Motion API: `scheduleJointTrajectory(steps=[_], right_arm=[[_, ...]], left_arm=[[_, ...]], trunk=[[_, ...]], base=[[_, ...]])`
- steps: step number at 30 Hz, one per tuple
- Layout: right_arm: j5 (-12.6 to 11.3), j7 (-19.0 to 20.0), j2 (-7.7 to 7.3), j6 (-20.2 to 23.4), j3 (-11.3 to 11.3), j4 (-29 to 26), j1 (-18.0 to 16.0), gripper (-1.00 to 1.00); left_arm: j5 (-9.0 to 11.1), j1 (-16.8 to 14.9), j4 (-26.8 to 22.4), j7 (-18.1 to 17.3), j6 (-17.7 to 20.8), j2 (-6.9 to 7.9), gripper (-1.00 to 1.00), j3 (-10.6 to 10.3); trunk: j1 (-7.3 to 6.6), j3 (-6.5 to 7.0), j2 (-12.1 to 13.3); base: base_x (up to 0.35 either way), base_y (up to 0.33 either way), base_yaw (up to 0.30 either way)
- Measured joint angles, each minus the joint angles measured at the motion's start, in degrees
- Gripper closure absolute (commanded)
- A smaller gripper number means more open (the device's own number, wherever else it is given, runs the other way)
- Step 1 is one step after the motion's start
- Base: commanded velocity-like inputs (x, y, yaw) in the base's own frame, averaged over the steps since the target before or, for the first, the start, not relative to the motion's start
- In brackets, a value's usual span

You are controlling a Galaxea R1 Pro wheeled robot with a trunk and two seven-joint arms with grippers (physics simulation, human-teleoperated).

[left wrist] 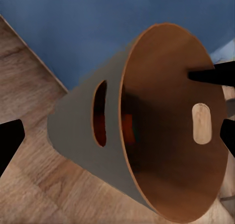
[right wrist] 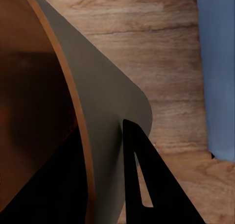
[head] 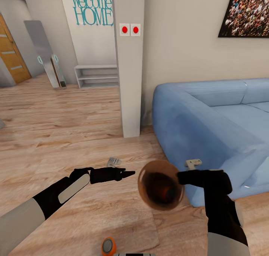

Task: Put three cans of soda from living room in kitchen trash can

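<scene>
Right fingers clamped on the rim of the tash can, one inside and one outside its wall, holding it above the wood floor; orange visible inside it. Left fingers apart and empty, just beside the bin. Orange soda can stands close by, between the arms; blue sofa beyond the right ones

**Pale wood floor and what rests on it**

The floor is pale wood planking. A light-blue sofa stands on it at the right, against the wall, and a white pillar rises from the boards just beside the sofa's arm. A small grey object lies on the planks near the pillar's foot. Farther back, a low white shelf unit stands on the floor by the wall, with a tall mirror leaning beside it.
</scene>
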Motion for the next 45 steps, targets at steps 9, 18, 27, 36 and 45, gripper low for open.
scheduleJointTrajectory(steps=[9,18,27,36,45], right_arm=[[-7.75,-0.25,-0.01,-0.87,-0.06,0.01,-0.02,1.0],[-8.97,-0.1,0.0,-0.37,0.0,0.02,0.01,1.0],[-9.55,0.28,0.0,0.11,-0.02,0.02,-0.01,1.0],[-9.26,0.28,0.0,-0.01,-0.12,0.02,0.01,1.0],[-9.53,0.32,0.0,0.18,-0.31,0.02,0.01,1.0]], left_arm=[[0.02,0.0,-0.02,-0.07,0.02,0.08,-1.0,0.07],[0.02,0.0,0.0,-0.16,-0.02,0.09,-1.0,0.09],[0.03,0.0,0.0,-0.26,0.01,0.11,-1.0,0.09],[0.02,0.0,0.0,-0.26,0.04,0.17,-1.0,0.09],[0.03,0.0,0.0,-0.26,0.02,0.18,-1.0,0.09]], trunk=[[0.0,0.0,0.0],[0.0,0.0,0.0],[0.0,0.0,0.0],[0.0,0.0,0.0],[0.0,0.0,0.0]], base=[[-0.054,0.131,0.0],[-0.002,0.004,0.0],[0.0,0.038,0.0],[0.0,0.089,0.0],[0.0,0.001,0.0]])
